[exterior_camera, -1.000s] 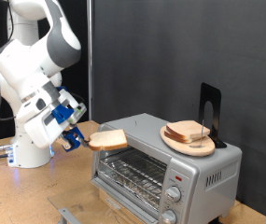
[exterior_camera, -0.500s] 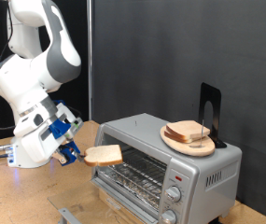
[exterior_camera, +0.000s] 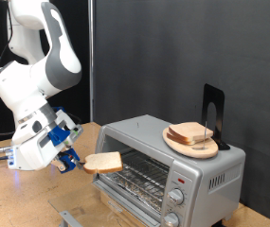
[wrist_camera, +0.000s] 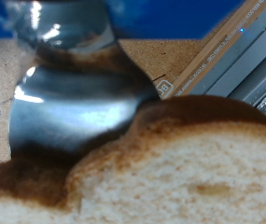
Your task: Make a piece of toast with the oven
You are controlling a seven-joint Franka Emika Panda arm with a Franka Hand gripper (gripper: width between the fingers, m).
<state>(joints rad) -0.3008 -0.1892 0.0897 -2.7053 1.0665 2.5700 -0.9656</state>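
Toast (exterior_camera: 103,162) flat in fingers (exterior_camera: 70,161), facing oven (exterior_camera: 169,165)

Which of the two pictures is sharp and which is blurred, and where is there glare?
Exterior view: evenly lit and sharp; the gripper holds the piece of toast beside the oven. Wrist view: very close and blurred; the toast fills the lower half of the frame, with bright glare on a shiny finger.

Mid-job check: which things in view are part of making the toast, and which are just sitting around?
Part of the job:
- gripper, shut on the piece of toast, held level in front of the oven
- oven, wire rack showing

Just sitting around:
- round wooden plate on the oven top with spare bread slices
- black stand behind it
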